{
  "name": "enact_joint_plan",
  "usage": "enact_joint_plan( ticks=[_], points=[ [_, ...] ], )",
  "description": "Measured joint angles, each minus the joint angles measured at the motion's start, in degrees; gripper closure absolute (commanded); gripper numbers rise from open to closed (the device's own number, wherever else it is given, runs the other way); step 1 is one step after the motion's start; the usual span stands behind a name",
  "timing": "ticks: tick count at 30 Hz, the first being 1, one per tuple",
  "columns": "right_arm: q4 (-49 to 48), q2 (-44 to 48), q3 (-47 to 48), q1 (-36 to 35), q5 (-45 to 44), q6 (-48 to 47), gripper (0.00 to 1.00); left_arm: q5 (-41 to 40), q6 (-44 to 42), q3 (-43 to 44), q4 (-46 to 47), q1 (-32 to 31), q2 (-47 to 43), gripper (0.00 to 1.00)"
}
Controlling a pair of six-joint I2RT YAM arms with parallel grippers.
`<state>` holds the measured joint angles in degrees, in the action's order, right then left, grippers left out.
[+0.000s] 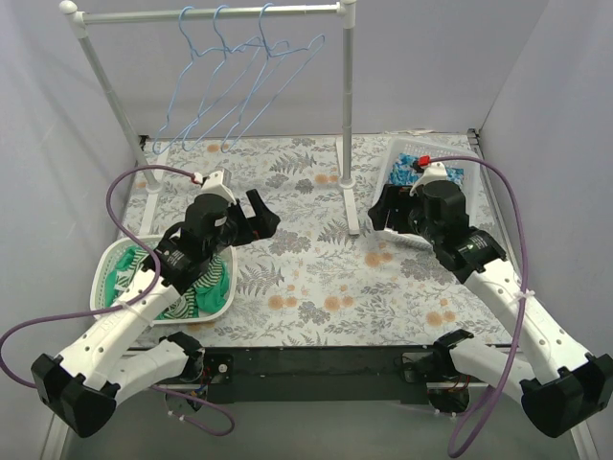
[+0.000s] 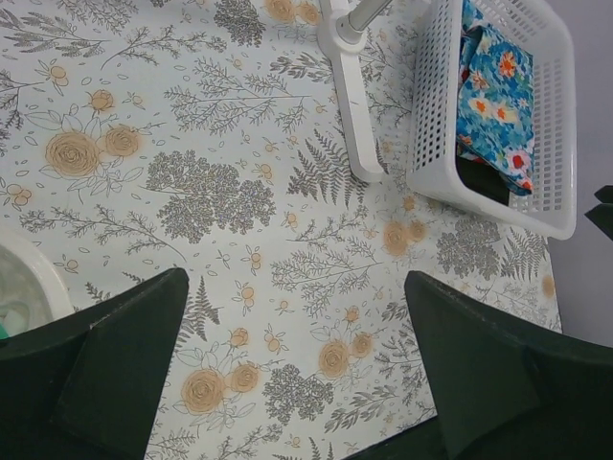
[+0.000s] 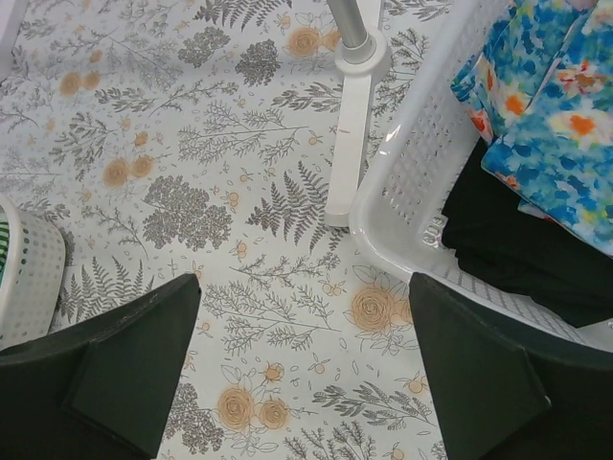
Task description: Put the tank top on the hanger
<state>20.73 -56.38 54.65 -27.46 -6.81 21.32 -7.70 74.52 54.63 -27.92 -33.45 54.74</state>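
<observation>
The striped green and white tank top (image 1: 178, 306) lies crumpled in the white basket (image 1: 107, 261) at the left, partly under my left arm, with plain green cloth (image 1: 123, 273) beside it. Several light-blue wire hangers (image 1: 251, 84) hang side by side on the white rack's top bar (image 1: 211, 13) at the back left. My left gripper (image 1: 266, 218) is open and empty above the flowered mat, right of that basket; its view shows only mat between the fingers (image 2: 295, 284). My right gripper (image 1: 376, 218) is open and empty next to the right basket (image 3: 305, 284).
A white slatted basket (image 1: 397, 159) at the back right holds a blue flowered cloth (image 2: 498, 86) and a black cloth (image 3: 517, 240). The rack's right post stands on a white foot (image 1: 351, 213) between the two grippers, close to that basket. Grey walls enclose the mat.
</observation>
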Motion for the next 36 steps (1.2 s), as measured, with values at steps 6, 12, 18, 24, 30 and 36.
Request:
enact_joint_plan(
  ticks=[6, 12, 18, 24, 30, 36],
  points=[
    [0.17, 2.05, 0.00, 0.00, -0.39, -0.35, 0.01, -1.05, 1.44, -1.05, 0.35, 0.00, -0.20, 0.02],
    [0.24, 2.80, -0.07, 0.00, -0.55, -0.59, 0.01, -3.17, 3.48, -1.05, 0.20, 0.00, -0.96, 0.02],
    [0.26, 2.93, -0.07, 0.00, -0.02, -1.18, 0.02, -7.69, 6.75, -0.74, -2.60, 0.00, -0.15, 0.02],
    [0.17, 2.86, -0.33, 0.00, 2.82, -1.86, 0.01, -16.15, 14.05, 1.70, -11.34, 0.00, 4.39, 0.04],
    [-0.31, 1.14, -1.46, 0.00, 6.40, -2.03, 0.01, -23.56, 21.75, 1.70, -20.41, 0.83, 4.76, 0.13],
    [-1.42, -0.37, -3.54, 0.00, 9.42, -1.97, 0.01, -28.57, 26.97, -0.35, -25.57, 3.80, 2.86, 0.19]
  ],
)
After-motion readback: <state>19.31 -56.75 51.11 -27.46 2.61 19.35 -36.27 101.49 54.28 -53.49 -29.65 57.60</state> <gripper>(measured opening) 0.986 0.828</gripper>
